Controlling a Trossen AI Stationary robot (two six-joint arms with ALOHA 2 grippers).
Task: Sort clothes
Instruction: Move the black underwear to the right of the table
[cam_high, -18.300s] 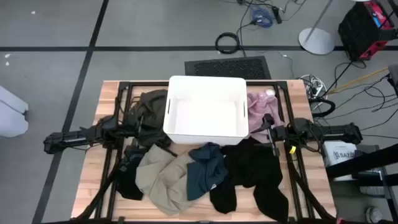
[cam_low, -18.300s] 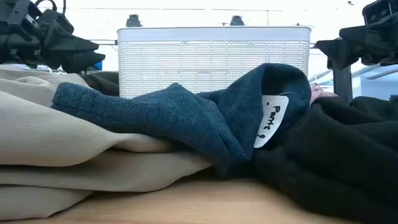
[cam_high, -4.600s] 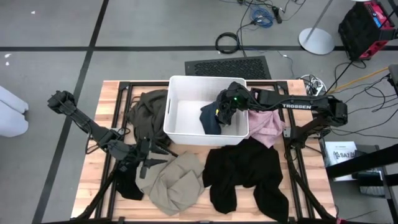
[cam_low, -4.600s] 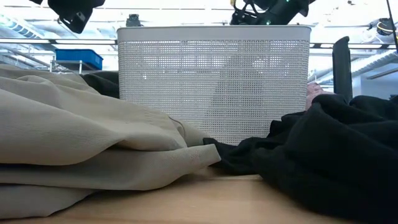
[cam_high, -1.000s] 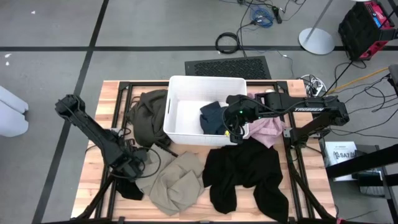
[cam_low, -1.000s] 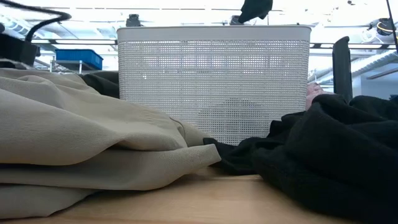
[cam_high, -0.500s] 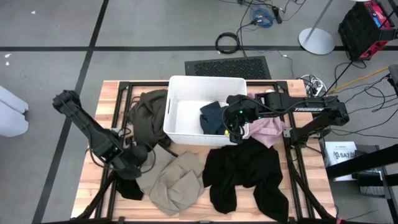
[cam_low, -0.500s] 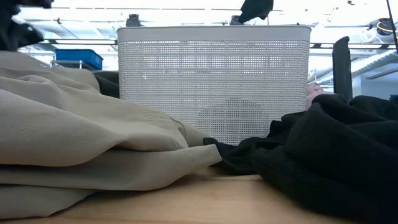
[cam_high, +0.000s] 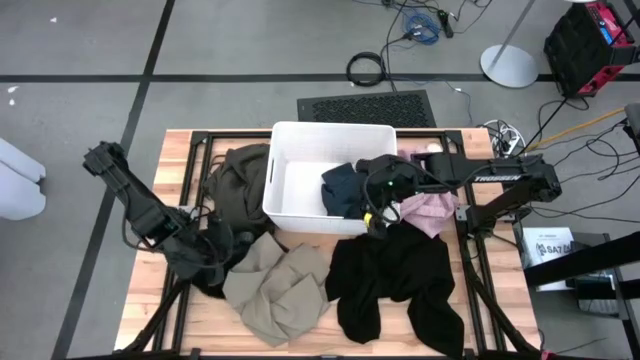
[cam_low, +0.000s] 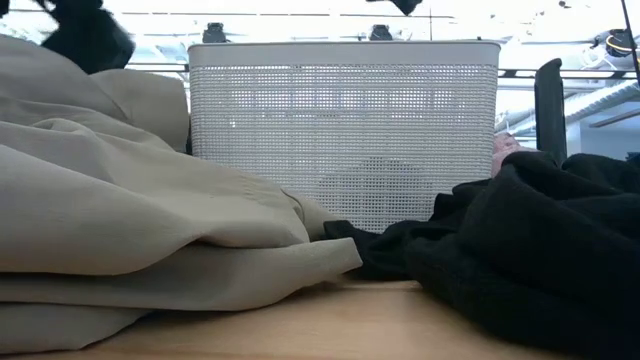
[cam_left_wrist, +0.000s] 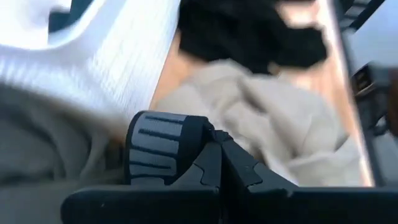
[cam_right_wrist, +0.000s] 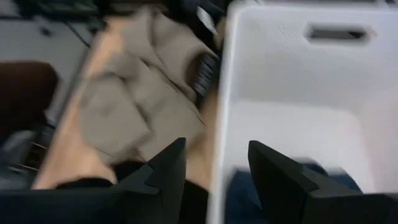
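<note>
Beige-khaki garment (cam_high: 277, 292) is lying bunched just beside the left gripper (cam_high: 213, 250), whose fingers are pressed together; lifting it well requires reopening over a thick fold. Right gripper (cam_high: 372, 206), fingers apart, is hovering over the white bin (cam_high: 300, 216).

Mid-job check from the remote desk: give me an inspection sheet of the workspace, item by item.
Surface: wooden table, partly covered by clothes.
Job's things: teal garment inside the white bin; olive garment left of it; pink garment right of it; beige garment and black garment in front.
Clutter: nothing seen.
Grippers: left gripper at the beige garment's edge, fingers shut; right gripper over the bin's front right corner, fingers open, empty.
Cables: coiled cable on the floor.
Surroundings: floor mat behind the table.
</note>
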